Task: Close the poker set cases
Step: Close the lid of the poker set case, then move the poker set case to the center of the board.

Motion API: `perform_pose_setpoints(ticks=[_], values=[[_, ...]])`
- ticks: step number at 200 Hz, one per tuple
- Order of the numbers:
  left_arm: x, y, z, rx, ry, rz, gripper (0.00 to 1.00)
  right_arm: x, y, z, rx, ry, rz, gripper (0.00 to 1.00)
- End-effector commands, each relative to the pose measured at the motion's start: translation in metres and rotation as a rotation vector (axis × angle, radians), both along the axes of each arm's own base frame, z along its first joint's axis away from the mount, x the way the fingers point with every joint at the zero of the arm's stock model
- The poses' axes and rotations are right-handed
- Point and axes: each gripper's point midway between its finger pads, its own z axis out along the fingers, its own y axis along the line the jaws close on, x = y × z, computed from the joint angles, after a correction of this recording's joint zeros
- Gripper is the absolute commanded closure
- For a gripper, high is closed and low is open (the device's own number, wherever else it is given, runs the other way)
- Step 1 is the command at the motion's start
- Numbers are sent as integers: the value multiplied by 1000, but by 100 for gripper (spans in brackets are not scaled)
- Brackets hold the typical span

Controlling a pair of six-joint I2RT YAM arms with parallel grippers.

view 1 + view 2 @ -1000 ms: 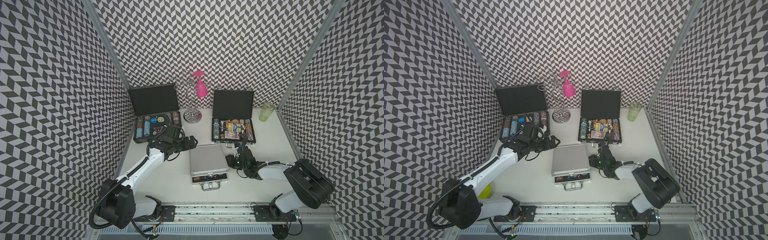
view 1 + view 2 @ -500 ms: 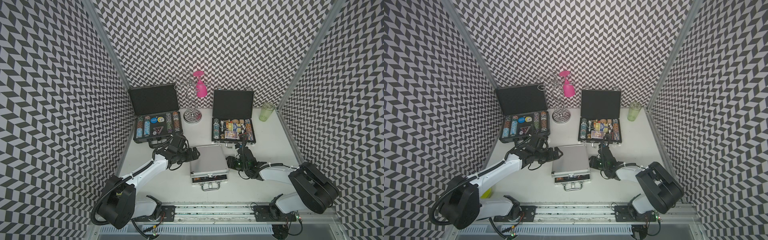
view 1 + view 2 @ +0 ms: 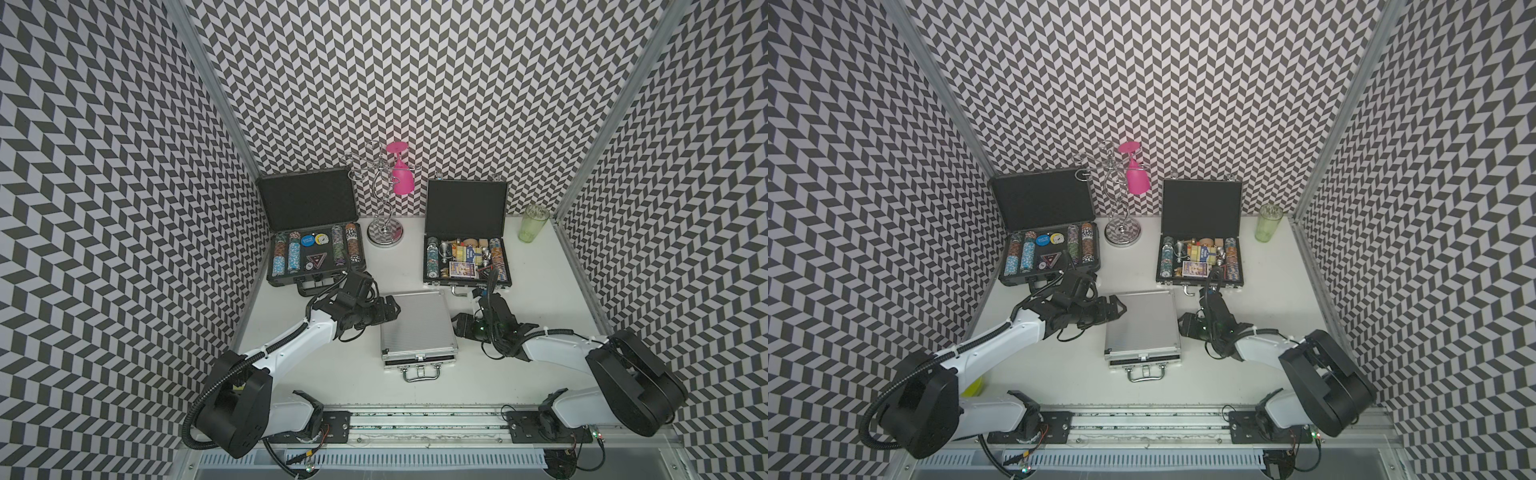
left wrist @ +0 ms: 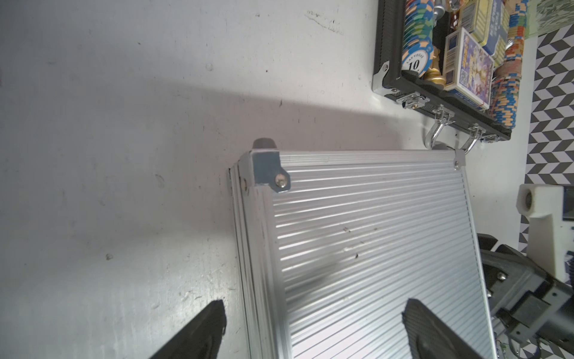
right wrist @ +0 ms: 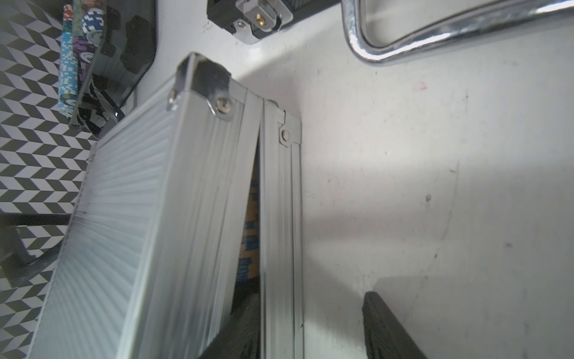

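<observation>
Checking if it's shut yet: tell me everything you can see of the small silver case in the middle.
The silver case is small, ribbed, aluminium-looking, with metal corner caps, a latch and a chrome handle facing the rail. It lies flat on the table, lid lowered but not shut: a wedge gap shows chips. The open left gripper straddles one edge; a finger of the right gripper seems inside the gap.

Near case (image 3: 417, 328) lies before and between left case (image 3: 309, 199) and right case (image 3: 465, 208), stand (image 3: 384, 237) between them.
</observation>
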Motion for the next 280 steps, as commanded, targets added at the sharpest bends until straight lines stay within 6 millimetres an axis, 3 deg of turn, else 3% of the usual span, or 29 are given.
perform_pose_setpoints(ticks=[1, 34, 68, 104, 126, 168, 211, 280], values=[[-1, 2, -5, 12, 4, 16, 8, -5, -26, -12, -71, 31, -47, 46], [-5, 5, -13, 23, 17, 18, 8, -3, -37, -9, -76, 21, -72, 45], [-8, 6, -16, 23, 25, 19, 8, -2, -35, -4, -70, 14, -57, 45], [-21, 7, -26, 16, 50, -14, 8, 3, -20, 26, 4, -53, 7, 41], [-26, 1, -21, -29, 31, -44, 8, 7, -19, 39, 4, -85, 12, 38], [-30, -7, -20, -69, 25, -78, 9, 7, 5, 63, 113, -133, 105, 33], [-32, -7, -32, -66, 52, -72, 17, 0, 24, 57, 132, -115, 175, 32], [-35, -3, -42, -57, 69, -60, 29, -11, 44, 44, 163, -81, 225, 40]])
